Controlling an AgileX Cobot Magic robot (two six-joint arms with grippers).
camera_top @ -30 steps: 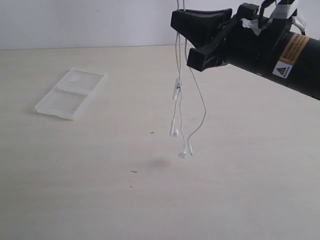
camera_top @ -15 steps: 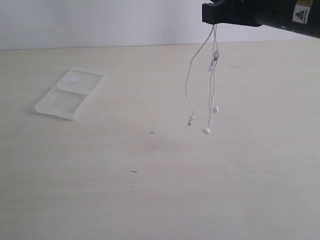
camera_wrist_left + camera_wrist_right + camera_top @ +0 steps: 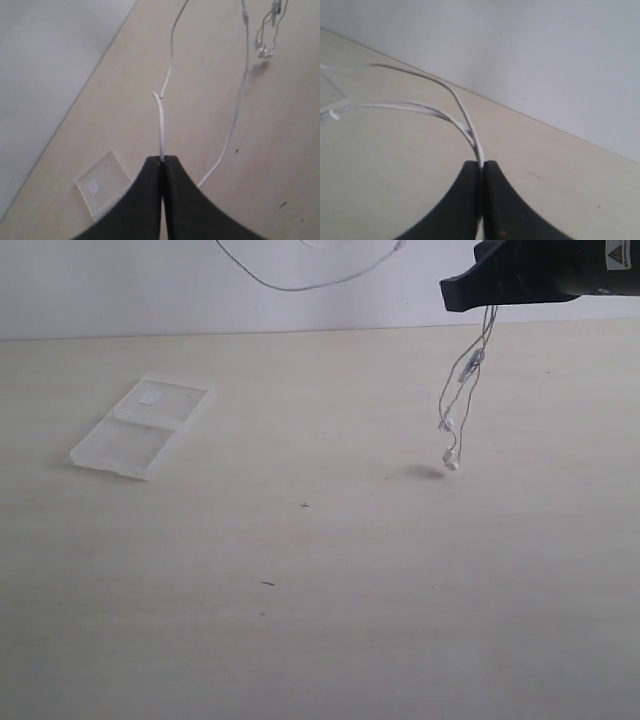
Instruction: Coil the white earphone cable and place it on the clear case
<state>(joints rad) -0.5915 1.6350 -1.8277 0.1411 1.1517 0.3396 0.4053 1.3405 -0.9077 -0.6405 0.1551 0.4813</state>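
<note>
The small flat transparent plastic case [image 3: 140,427], two square frosted halves joined side by side, lies flat on the pale wooden tabletop [image 3: 320,640] at the left of the exterior view; a small pale square patch [image 3: 150,397] shows in its far half. The thin white earphone cable [image 3: 462,390] is well apart from the case, held in the air by both arms. The black right gripper [image 3: 470,292] sits at the upper right of the exterior view; the right wrist view shows its jaws together, clamped on several cable strands [image 3: 465,120]. From it a short bundle hangs down, ending in the two white earbuds [image 3: 450,455] just above the table, with a faint shadow [image 3: 425,472] beside them. A further length of cable arcs across the white wall [image 3: 100,290] at the top of the exterior view. The black left gripper [image 3: 161,161] has its jaws together, pinching one strand of the cable, with the case below it. Between case and earbuds the table carries a small dark cross mark [image 3: 304,505] and a dark fleck [image 3: 267,583].
</note>
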